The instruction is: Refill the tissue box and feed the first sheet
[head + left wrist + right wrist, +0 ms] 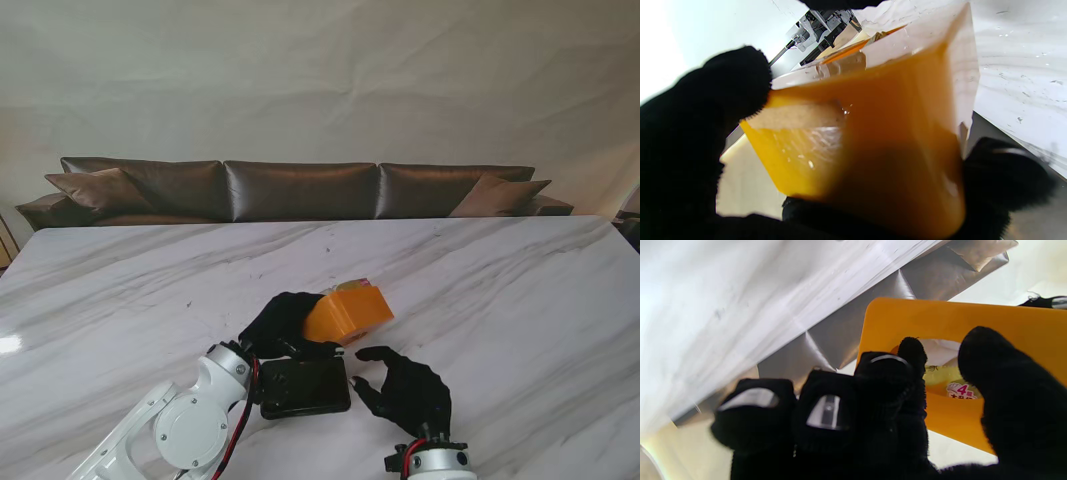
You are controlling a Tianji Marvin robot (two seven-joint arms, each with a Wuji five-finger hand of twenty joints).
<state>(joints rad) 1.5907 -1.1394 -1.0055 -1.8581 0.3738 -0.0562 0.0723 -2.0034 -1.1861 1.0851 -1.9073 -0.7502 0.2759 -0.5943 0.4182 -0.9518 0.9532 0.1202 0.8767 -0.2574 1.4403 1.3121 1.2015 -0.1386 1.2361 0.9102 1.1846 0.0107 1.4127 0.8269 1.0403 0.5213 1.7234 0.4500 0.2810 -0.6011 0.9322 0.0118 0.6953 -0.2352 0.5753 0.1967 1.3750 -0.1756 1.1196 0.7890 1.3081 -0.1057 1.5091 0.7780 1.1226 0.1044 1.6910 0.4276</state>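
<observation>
Left hand [283,322] is closed around the orange box [348,312], holding it tilted up off the table [520,300], likely so the slot faces the right hand. In the right wrist view the slot [948,368] shows white tissue and a printed pack inside, so the refill looks loaded. Right hand [408,388] holds nothing, fingers curled but apart, just beside the box and nearer the robot, probably lined up to pinch the first sheet. A black tray [305,387] lies between the arms.
</observation>
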